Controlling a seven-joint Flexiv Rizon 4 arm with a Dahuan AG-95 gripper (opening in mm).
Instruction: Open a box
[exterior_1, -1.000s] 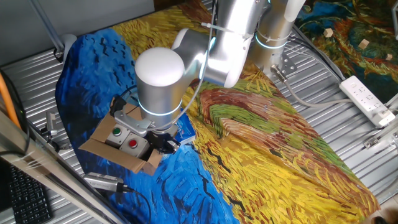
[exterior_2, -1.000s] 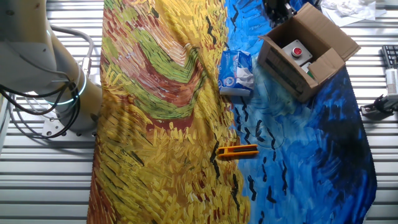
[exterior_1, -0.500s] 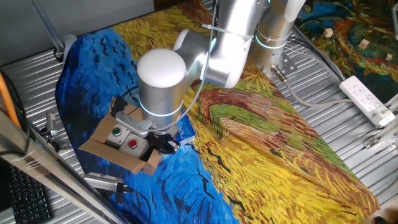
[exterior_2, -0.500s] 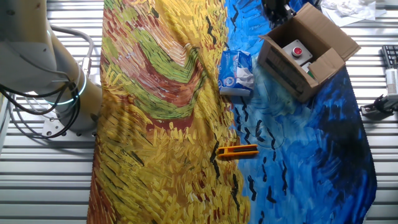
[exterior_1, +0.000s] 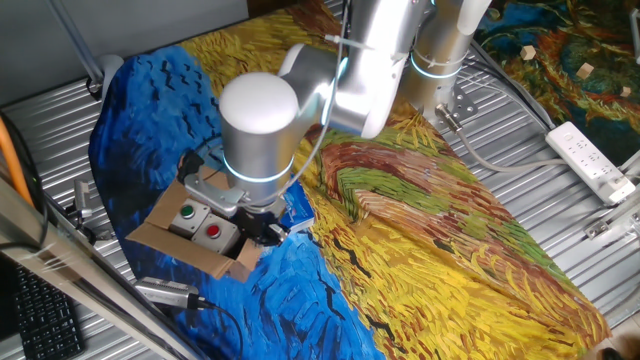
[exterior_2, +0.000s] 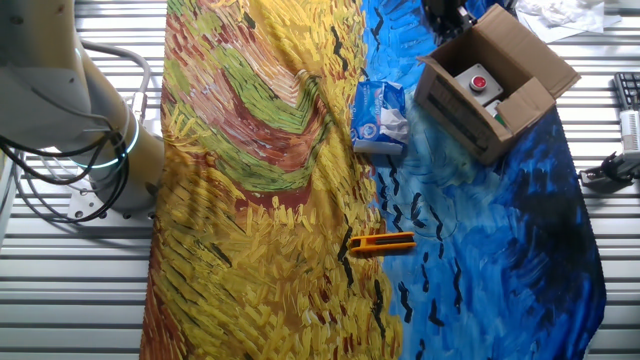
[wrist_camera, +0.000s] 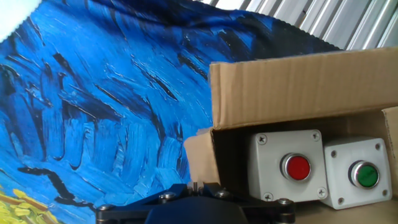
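The box (exterior_1: 190, 225) is a small brown cardboard carton on the blue part of the painted cloth, with its flaps spread open. It also shows in the other fixed view (exterior_2: 490, 75) and in the hand view (wrist_camera: 298, 87). Inside it lie two grey switch units, one with a red button (wrist_camera: 297, 167) and one with a green button (wrist_camera: 365, 175). My gripper (exterior_1: 262, 232) is low at the box's side flap nearest the arm. In the hand view the gripper (wrist_camera: 196, 185) has its jaws shut next to that pale flap (wrist_camera: 198, 152), not gripping it. In the other fixed view the gripper (exterior_2: 445, 18) is mostly cut off.
A blue-and-white soft packet (exterior_2: 378, 115) lies beside the box. A yellow-orange tool (exterior_2: 383, 243) lies on the cloth further off. A metal tool (exterior_1: 165, 292) and a keyboard (exterior_1: 40, 320) are by the table edge. A power strip (exterior_1: 590, 160) lies at the right.
The arm is still in about the same place. The box and its flaps stand as before.
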